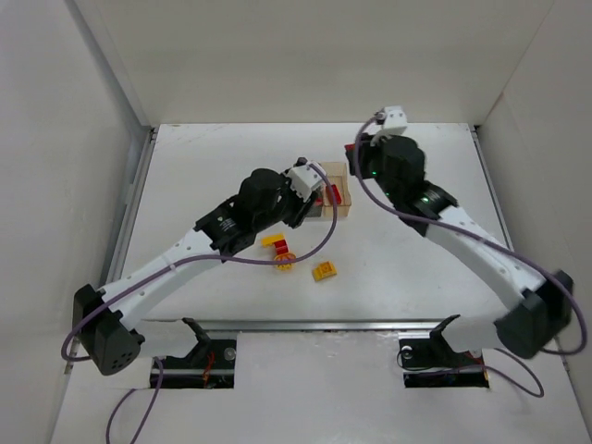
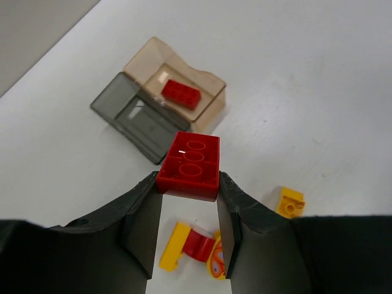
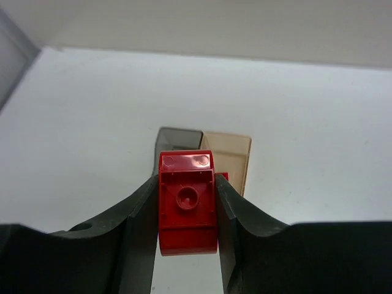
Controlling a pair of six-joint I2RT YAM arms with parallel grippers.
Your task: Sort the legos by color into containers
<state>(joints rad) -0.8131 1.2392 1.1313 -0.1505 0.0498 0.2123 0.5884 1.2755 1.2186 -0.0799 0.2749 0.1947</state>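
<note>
My left gripper (image 2: 188, 184) is shut on a red brick (image 2: 190, 164), held above the table just short of the joined bins; from above it (image 1: 326, 196) hovers over them. The pale tan bin (image 2: 147, 52) holds another red brick (image 2: 180, 94). The smoky grey bin (image 2: 122, 110) looks empty. My right gripper (image 3: 187, 211) is shut on a rounded red lego (image 3: 187, 205), raised beyond the bins (image 3: 236, 153); from above it (image 1: 351, 155) is at their far side. A yellow lego (image 1: 324, 271) and a yellow-and-red cluster (image 1: 279, 252) lie on the table.
The loose cluster (image 2: 193, 245) lies nearer the front edge than my left fingers and a little to their left, the single yellow piece (image 2: 290, 202) to its right. White walls enclose the table on the left, back and right. A metal rail (image 1: 314, 324) runs along the near edge.
</note>
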